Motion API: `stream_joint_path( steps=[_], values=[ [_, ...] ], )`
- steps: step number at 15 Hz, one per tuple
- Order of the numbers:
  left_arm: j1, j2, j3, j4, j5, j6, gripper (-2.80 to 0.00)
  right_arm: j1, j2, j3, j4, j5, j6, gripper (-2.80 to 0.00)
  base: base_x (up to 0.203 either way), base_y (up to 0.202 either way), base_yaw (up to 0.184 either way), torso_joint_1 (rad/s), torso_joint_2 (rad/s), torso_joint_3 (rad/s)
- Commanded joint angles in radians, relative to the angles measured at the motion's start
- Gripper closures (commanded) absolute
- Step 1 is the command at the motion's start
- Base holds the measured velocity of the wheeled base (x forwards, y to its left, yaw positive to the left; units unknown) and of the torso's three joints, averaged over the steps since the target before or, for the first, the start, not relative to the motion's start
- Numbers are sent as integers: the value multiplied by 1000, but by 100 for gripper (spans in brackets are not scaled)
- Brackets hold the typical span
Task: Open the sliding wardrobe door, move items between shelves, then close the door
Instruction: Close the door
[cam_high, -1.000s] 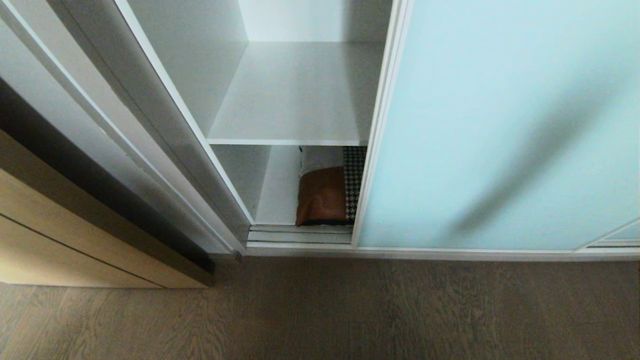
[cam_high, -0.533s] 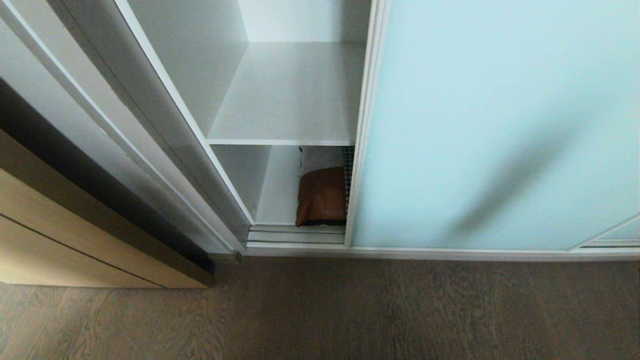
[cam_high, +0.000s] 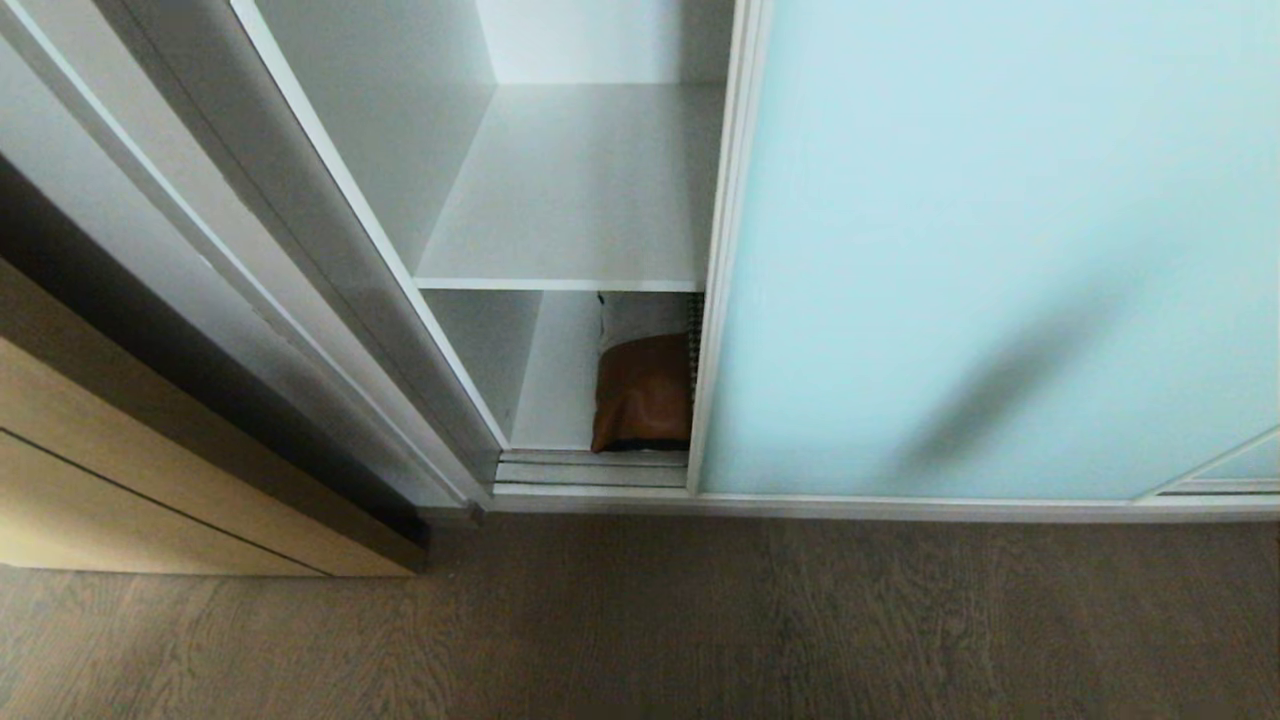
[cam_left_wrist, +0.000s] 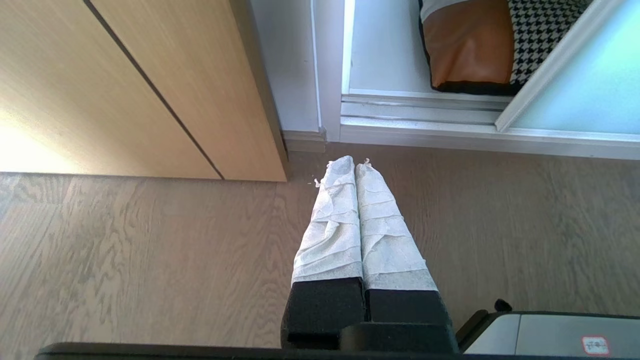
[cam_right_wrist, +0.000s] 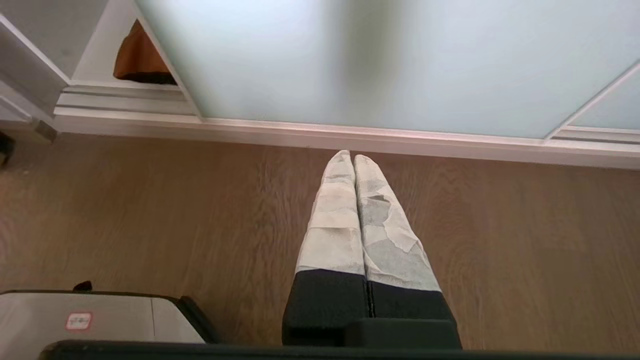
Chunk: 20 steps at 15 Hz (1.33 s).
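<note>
The frosted aqua sliding wardrobe door (cam_high: 980, 250) covers most of the opening, and a narrow gap stays open at its left edge. In that gap the cushion (cam_high: 642, 392) lies on the lower shelf (cam_high: 560, 380), showing its tan leather part and a sliver of houndstooth. The upper shelf (cam_high: 580, 190) is bare. Neither arm appears in the head view. My left gripper (cam_left_wrist: 352, 162) is shut and empty, hanging low over the floor in front of the cushion (cam_left_wrist: 467, 47). My right gripper (cam_right_wrist: 348, 156) is shut and empty, low in front of the door (cam_right_wrist: 375, 60).
A tan wood-grain cabinet (cam_high: 150, 480) stands to the left of the wardrobe, past its grey side frame (cam_high: 330, 300). The door's floor track (cam_high: 590, 472) runs along the wood floor (cam_high: 700, 620). Grey parts of my base (cam_left_wrist: 550, 335) sit beside each wrist.
The sliding door has moved left, narrowing the gap and hiding most of the cushion's houndstooth part. The arm's shadow on the door has sunk lower.
</note>
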Motion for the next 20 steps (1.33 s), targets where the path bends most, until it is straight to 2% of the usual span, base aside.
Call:
stream_joint_path(
  steps=[1,20],
  values=[
    [1,2,0,0,1,0,0,0,1,6,5,-2,5,0,0,0,0,0,0,0],
    [1,2,-8,20,0,-3,0,0,1,7,5,-2,5,0,0,0,0,0,0,0]
  ],
)
